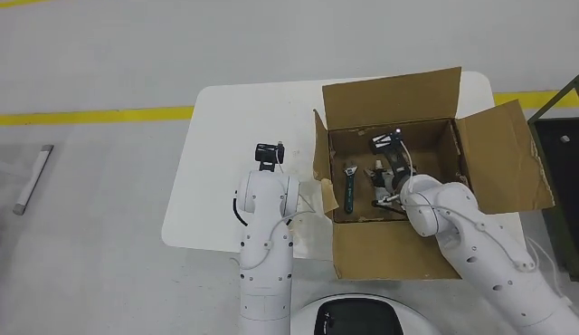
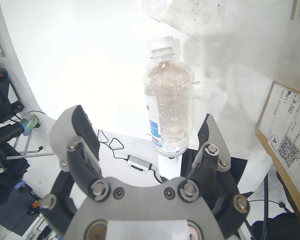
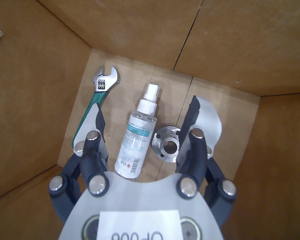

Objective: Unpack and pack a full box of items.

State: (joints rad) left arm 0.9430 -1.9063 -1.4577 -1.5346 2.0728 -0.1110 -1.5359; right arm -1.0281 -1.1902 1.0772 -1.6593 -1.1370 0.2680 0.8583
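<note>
1. White table (image 1: 226, 154) on a pale floor with yellow lines; a cardboard box (image 1: 398, 100) stands at the table's right end, its flaps folded outward.
2. Partly hidden: in the right wrist view one finger covers the lower handle of the wrench (image 3: 100, 93), the other finger covers one side of the metal flange (image 3: 165, 146), and the gripper's palm plate cuts off the base of the spray bottle (image 3: 137, 136).
3. Cut off: the clear plastic bag (image 2: 180, 8) runs out past the frame edge.
4. Hard to make out: whether the water bottle (image 2: 167, 106) lies flat on the table or is raised off it. Its base overlaps the table's edge.
5. Count inside the box, on its floor: one wrench, one spray bottle, one flange, lying side by side with the spray bottle in the middle.
6. Count on the table outside the box: one water bottle, one plastic bag beyond its neck.
7. Right gripper (image 3: 146, 102) hangs inside the box, fingers spread wide either side of the spray bottle, holding nothing.
8. Left gripper (image 2: 143, 119) is over the table, fingers spread wide and holding nothing, with the water bottle seen between them.
</note>
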